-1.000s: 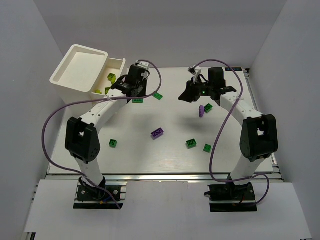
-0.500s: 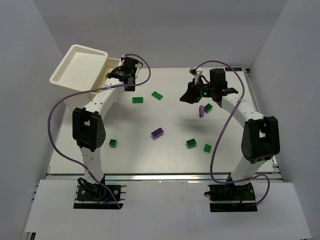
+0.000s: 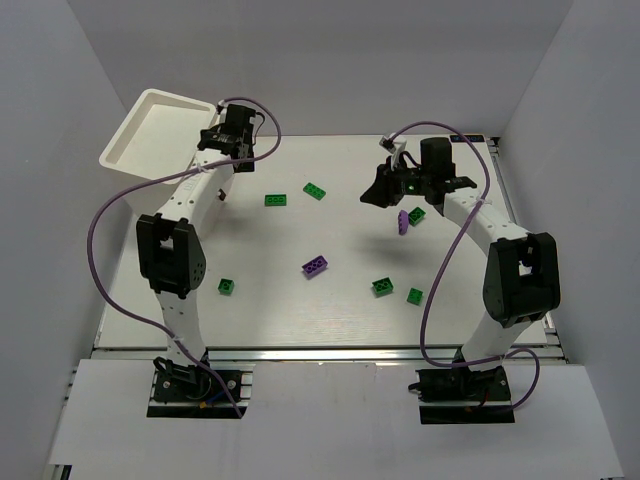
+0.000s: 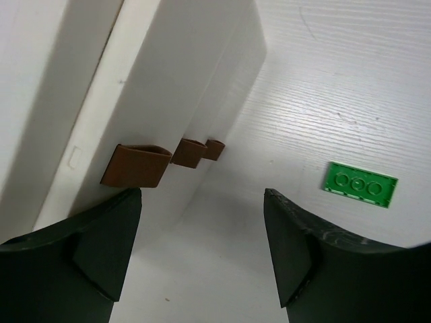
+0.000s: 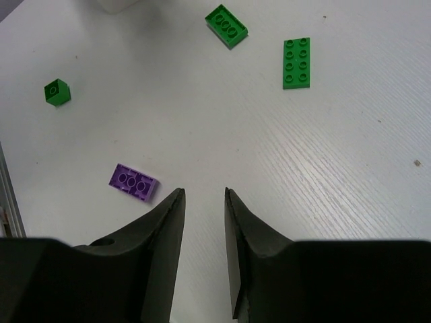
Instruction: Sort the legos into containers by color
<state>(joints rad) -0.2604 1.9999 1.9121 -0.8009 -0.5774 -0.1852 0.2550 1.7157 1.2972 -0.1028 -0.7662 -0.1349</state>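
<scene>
Legos (image 3: pixel 316 266) lie loose on the table (image 3: pixel 300 310), none in either gripper. Left gripper (image 4: pixel 202 202) hangs wide-jawed and empty just beside the side wall of the containers (image 4: pixel 168 67), near its brown tabs (image 4: pixel 138 165). A flat green piece (image 4: pixel 359 184) lies a little farther out. Right gripper (image 5: pixel 204 192), well apart from the containers, shows a narrow empty gap over bare table, with a purple brick (image 5: pixel 134 182) and green bricks (image 5: pixel 226 25) beyond.
</scene>
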